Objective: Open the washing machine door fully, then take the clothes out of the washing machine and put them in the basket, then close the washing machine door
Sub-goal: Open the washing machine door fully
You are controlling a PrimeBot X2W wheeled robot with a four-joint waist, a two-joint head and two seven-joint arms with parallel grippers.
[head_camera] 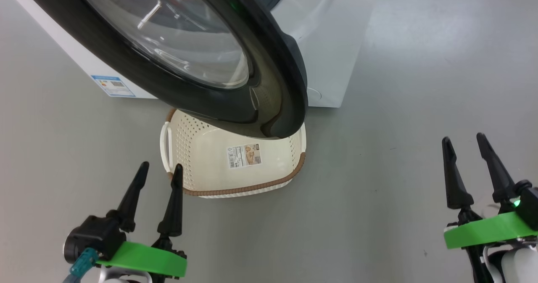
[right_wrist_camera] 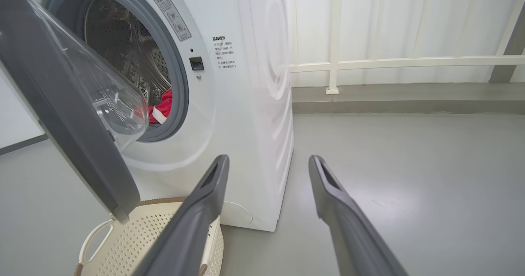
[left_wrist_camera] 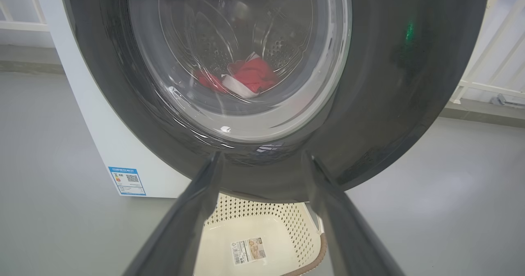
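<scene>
Presently the washing machine door (head_camera: 288,79) stands part-way open, hinged at the left, with its free edge hanging above the basket (head_camera: 252,187) on the floor just in front of the washing machine (right_wrist_camera: 246,116). The clothes (right_wrist_camera: 165,103) lie low in the drum. The left gripper (head_camera: 162,165) and right gripper (head_camera: 463,138) hang near the robot, apart from the door, jaws spread wide and empty. To finish opening, hook one finger behind the right free edge and sweep leftward along the hinge arc, clear of the basket.
</scene>
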